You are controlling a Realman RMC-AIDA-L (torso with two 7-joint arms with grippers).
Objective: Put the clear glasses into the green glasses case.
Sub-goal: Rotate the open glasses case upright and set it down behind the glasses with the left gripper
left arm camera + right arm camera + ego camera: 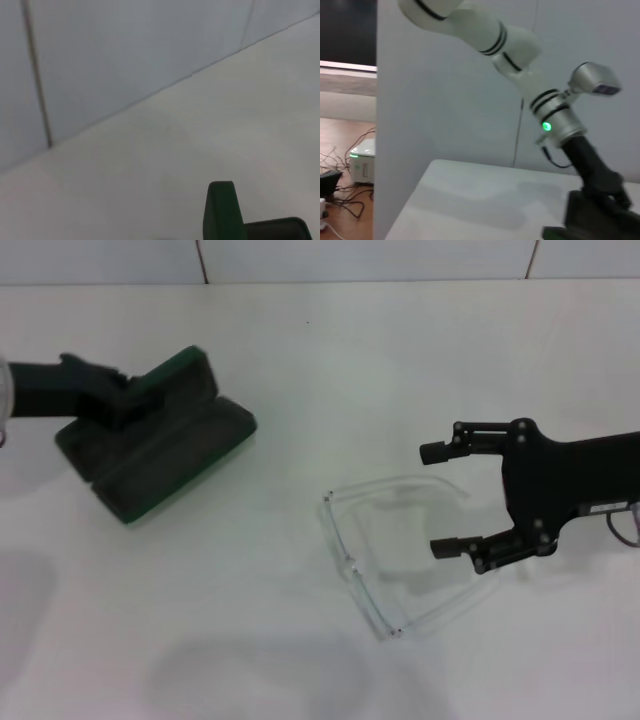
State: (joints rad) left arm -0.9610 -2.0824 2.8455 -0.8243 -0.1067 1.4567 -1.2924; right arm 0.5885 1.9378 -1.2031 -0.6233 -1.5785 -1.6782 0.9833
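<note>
Surface: plain white table [330,360] against a pale panelled wall [360,258].
Left gripper [110,400]: at the open green glasses case [160,440]; finger state unclear.
Right gripper [440,500]: spread wide beside the clear glasses [385,550].

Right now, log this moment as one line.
case: open, left gripper on lid | glasses: on table | right gripper: open beside glasses

case [170,445] dark green, darker patch on lid. glasses [385,555] fully clear, no tint. both grippers black: left [118,400], right [450,500]. table [400,370] plain white. left arm [490,35] white w/ black rings, green light.
</note>
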